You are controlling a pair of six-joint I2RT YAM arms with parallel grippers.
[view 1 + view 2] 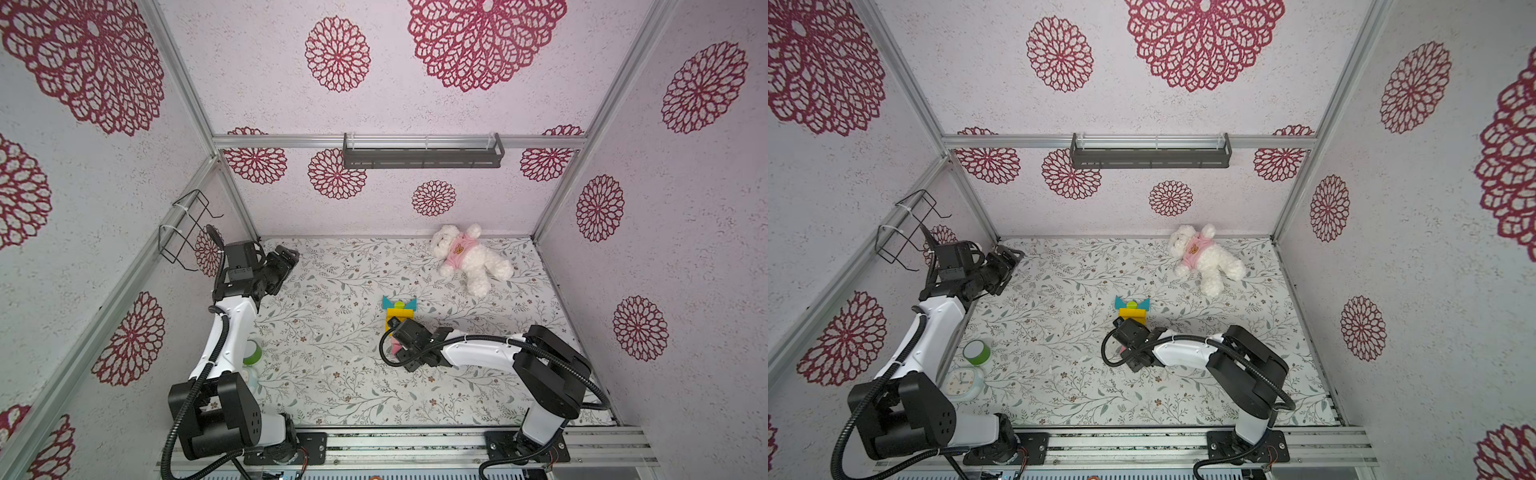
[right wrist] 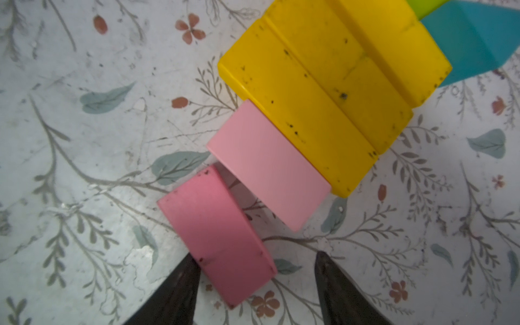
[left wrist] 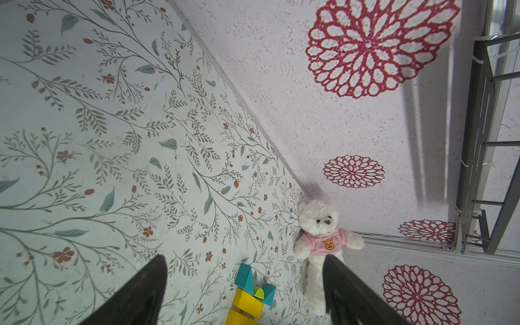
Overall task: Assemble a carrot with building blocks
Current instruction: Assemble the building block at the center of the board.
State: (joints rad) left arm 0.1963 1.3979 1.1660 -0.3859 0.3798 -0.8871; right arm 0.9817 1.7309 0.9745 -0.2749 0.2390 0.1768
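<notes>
Both top views: carrot [image 1: 398,311] [image 1: 1133,309] mid-table, long axis back wall to robot base, 2 teal triangles [image 1: 399,302] toward wall.
Left wrist: left gripper [image 3: 244,257] spread, empty.
Right wrist: right gripper [image 2: 256,256] spread; darker pink block [image 2: 216,233] between fingers, skewed to carrot axis.

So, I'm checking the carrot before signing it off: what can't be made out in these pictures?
Both top views: the right arm covers nearly all of the pink blocks and the lower yellow bars of the carrot.
Left wrist view: the bottom edge cuts the carrot off at its second yellow bar.
Right wrist view: the frame's edge cuts one teal triangle and the green piece; the second triangle is outside it.
</notes>
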